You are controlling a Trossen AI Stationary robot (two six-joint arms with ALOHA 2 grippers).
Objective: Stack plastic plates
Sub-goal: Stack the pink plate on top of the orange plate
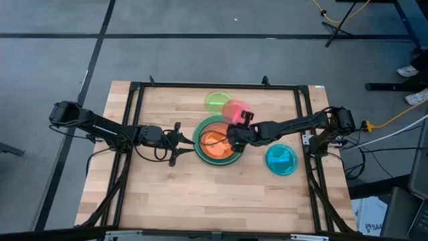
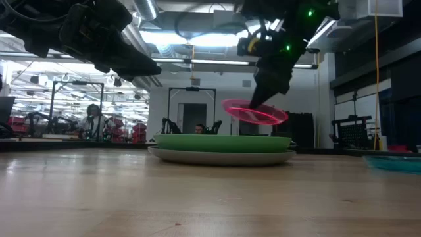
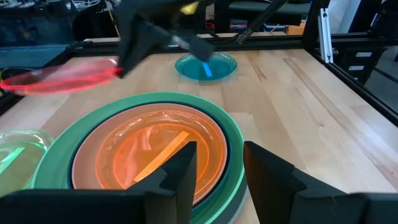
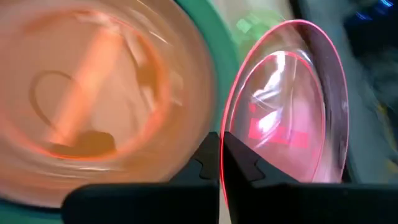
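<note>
The stack point(image 1: 217, 142) sits mid-table: a grey plate at the bottom, then light green, dark teal and brown, with the small orange plate point(image 3: 158, 152) on top. My right gripper point(image 1: 233, 128) is shut on the pink plate point(image 1: 236, 110), which hangs in the air over the stack's far right rim point(image 2: 255, 112). My left gripper point(image 1: 182, 142) is open, hovering just left of the stack point(image 3: 217, 171). The lime plate point(image 1: 217, 102) lies flat on the table beyond the stack. The cyan plate point(image 1: 281, 160) lies flat to the stack's right. My right gripper pinches the pink plate's rim point(image 4: 222, 140) between its two fingers, one on each face of the plate. The fingers come slanting down from the right point(image 2: 263, 82). The plate is lifted clear and tilted, jutting out beyond the fingertips above the stack.
A black frame point(image 1: 221, 86) runs along the far and side edges of the wooden table. Bare wood lies on the near side point(image 1: 214, 194). Beyond the table the low view shows a room with a person point(image 2: 92, 118).
</note>
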